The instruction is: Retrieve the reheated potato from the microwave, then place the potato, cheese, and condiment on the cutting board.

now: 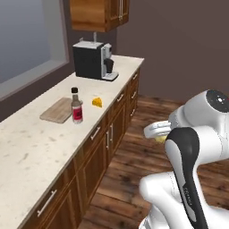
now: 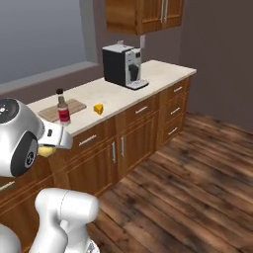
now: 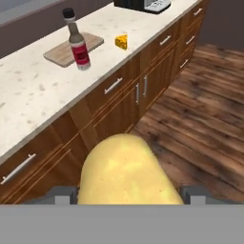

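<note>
Potato (image 3: 125,170): lumpy pale yellow oval with lighter blotches, sitting between the fingertips, over the wood floor (image 3: 200,109) in front of the cabinets.
Gripper (image 3: 127,194): jaws clamping the potato from both sides.
Board (image 1: 57,110): flat light-brown wood lying on the counter (image 1: 27,143).
Condiment (image 1: 77,106): black cap, red label, standing upright at the board's near right edge.
Cheese (image 1: 97,102): orange wedge lying right of the bottle, apart from it.
</note>
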Controlling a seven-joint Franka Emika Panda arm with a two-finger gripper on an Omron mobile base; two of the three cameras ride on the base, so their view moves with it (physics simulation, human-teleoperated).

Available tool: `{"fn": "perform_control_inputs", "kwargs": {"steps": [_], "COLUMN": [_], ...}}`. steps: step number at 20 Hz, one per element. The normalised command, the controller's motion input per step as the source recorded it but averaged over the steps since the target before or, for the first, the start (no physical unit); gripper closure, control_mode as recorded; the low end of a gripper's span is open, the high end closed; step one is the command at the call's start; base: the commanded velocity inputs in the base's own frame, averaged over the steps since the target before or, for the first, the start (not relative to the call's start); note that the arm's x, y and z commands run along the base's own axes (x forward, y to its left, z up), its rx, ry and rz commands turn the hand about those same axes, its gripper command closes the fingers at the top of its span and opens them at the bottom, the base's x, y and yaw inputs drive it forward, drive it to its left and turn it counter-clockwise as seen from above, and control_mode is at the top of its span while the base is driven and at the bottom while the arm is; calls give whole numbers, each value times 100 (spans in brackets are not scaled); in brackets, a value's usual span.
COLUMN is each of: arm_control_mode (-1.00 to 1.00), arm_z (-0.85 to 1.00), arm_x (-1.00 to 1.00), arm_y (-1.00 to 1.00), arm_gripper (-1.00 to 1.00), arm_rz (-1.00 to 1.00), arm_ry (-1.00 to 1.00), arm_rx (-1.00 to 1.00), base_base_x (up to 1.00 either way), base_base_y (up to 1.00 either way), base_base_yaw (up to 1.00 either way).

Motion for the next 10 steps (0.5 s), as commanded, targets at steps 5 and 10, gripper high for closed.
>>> {"fn": "perform_control_inputs", "kwargs": {"steps": [5,10], "arm_control_mode": [100,100], "arm_z": [0,0], "arm_x": [0,0], "arm_y": [0,0], "arm_gripper": [100,100], "arm_rz": [0,0], "arm_ry": [0,0], "arm_rx": [0,0], "base_base_x": [79,68], "base_base_y": [-19,-17], "base_base_yaw": [8,22]}}
